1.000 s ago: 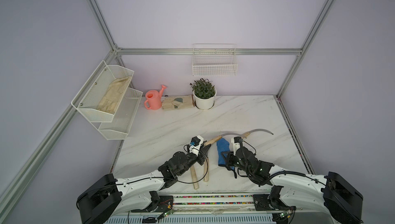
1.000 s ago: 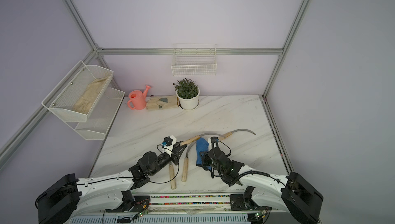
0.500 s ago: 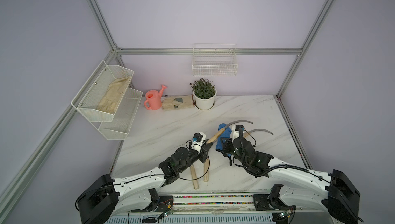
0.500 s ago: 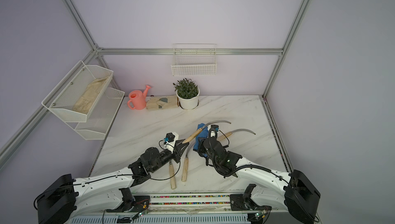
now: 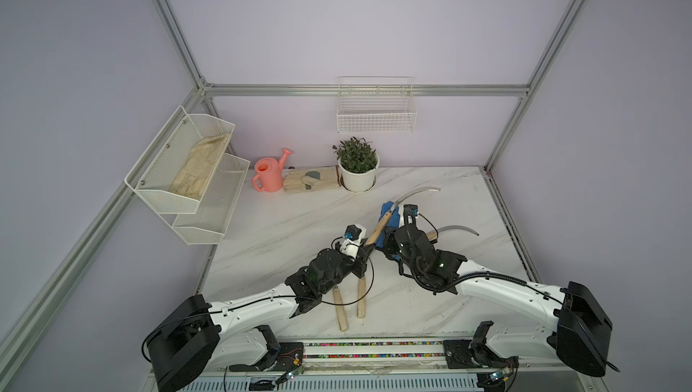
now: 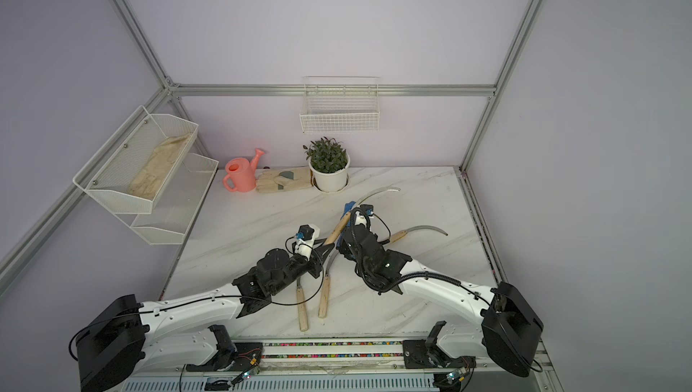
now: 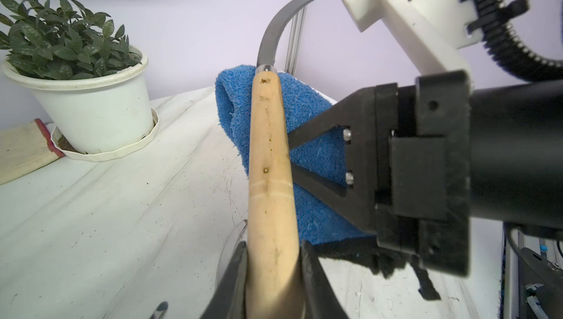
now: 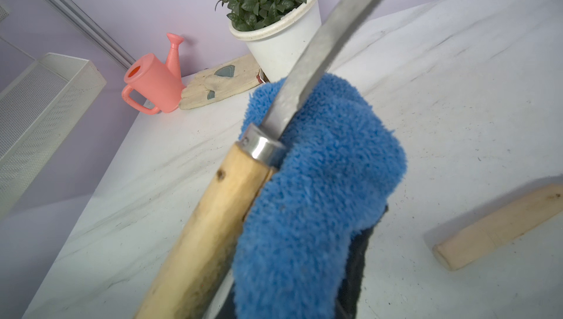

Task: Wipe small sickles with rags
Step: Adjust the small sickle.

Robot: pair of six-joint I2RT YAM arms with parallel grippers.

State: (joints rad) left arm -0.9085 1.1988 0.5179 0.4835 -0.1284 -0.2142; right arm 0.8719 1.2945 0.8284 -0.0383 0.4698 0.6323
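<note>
Where the arms meet at mid-table, the left gripper (image 7: 272, 274) is clenched on the near end of a sickle (image 7: 269, 156) handle. The right gripper (image 7: 291, 153) is clamped on the rag (image 7: 313, 125), pressed against that handle's right side. Nearby lie spare sickles (image 5: 455, 227).

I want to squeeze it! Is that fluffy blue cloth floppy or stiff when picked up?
Probably floppy: the blue cloth folds and curls against the sickle handle. Likely light and squashy, since it bunches in the right gripper. Its fuzzy pile should grip rather than slip.
</note>
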